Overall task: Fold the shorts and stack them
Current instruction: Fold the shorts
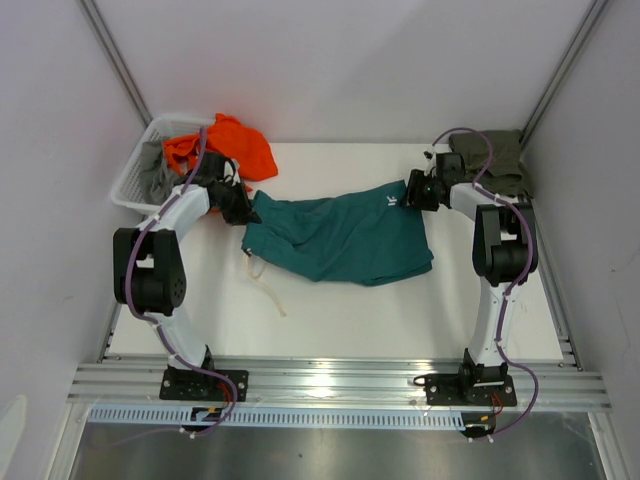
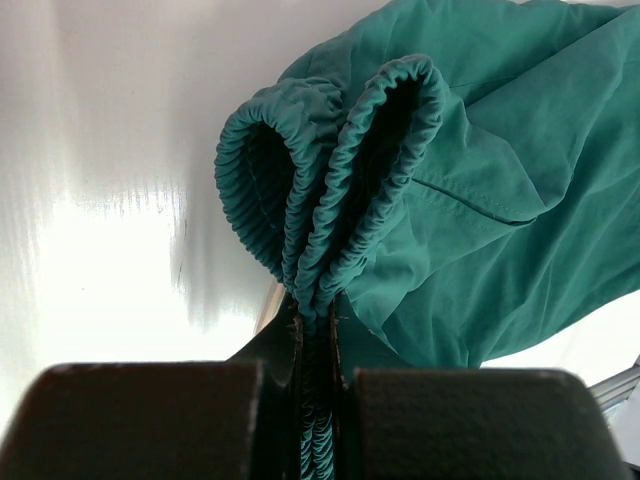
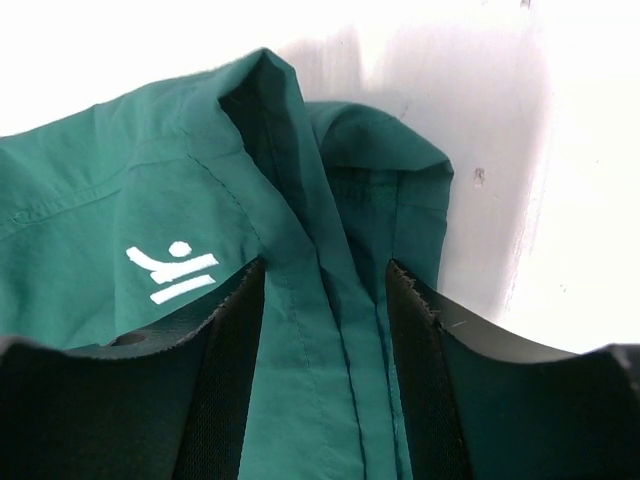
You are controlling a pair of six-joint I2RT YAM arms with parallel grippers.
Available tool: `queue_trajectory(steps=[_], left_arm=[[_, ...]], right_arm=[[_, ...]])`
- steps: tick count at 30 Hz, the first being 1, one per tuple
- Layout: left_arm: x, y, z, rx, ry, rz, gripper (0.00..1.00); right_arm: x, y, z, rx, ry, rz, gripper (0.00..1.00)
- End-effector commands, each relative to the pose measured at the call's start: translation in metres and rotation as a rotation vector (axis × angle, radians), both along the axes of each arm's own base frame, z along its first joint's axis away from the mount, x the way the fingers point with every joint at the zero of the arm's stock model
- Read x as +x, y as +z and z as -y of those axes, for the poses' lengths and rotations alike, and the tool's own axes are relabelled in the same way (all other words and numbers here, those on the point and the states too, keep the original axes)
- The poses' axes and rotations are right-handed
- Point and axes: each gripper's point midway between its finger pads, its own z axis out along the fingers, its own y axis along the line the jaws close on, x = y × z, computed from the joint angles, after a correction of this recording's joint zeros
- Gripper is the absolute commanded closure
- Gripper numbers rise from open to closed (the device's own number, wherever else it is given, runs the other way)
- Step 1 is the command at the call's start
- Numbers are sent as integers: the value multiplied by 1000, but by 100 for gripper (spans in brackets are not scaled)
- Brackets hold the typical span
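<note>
The teal-green shorts (image 1: 340, 235) lie spread across the middle of the white table (image 1: 400, 320), with their off-white cord (image 1: 265, 285) trailing toward the front left. My left gripper (image 1: 243, 212) is shut on the gathered elastic waistband (image 2: 330, 180) at the shorts' left end, and the band is pinched between the fingers (image 2: 315, 330). My right gripper (image 1: 412, 192) is open at the back right corner. Its fingers (image 3: 420, 330) stand apart on either side of a folded leg hem (image 3: 320, 300) near a white logo (image 3: 172, 272). The olive-green shorts (image 1: 495, 160) lie folded at the back right corner.
A white basket (image 1: 135, 185) at the back left holds grey cloth, and an orange garment (image 1: 235, 145) spills over its rim onto the table. Grey walls and metal posts surround the table. A rail runs along the near edge.
</note>
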Motion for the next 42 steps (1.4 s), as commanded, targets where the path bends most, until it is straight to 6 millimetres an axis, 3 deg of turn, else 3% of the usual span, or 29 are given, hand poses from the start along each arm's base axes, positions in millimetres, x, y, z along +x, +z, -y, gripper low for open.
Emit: queue_trajectory(steps=[1, 4, 13, 17, 19, 22, 25, 26, 36, 37, 42], left_arm=[[4, 31, -1, -16, -20, 89, 100], [4, 31, 0, -19, -22, 89, 100], [3, 31, 1, -25, -23, 88, 100], [2, 32, 1, -26, -25, 90, 99], [2, 31, 0, -26, -25, 91, 100], [2, 31, 0, -30, -24, 90, 100], [2, 31, -2, -32, -19, 91, 100], [2, 32, -2, -31, -19, 93, 100], [-1, 25, -10, -74, 36, 71, 100], [1, 26, -22, -69, 67, 73, 100], [2, 27, -27, -57, 98, 82, 100]], right_arm=[[15, 20, -5, -26, 34, 69, 45], [7, 11, -17, -76, 78, 53, 46], [-2, 3, -20, -123, 74, 27, 52], [-7, -1, -23, -109, 84, -8, 63], [-9, -9, -24, -118, 81, -42, 63], [-20, -23, -20, -151, 62, -109, 72], [-24, -28, -13, -176, 31, -136, 90], [-27, -29, -10, -184, 23, -148, 100], [-12, -3, 29, -174, -128, -128, 100], [-11, -3, 33, -191, -139, -129, 100], [-12, -6, 42, -184, -158, -159, 100]])
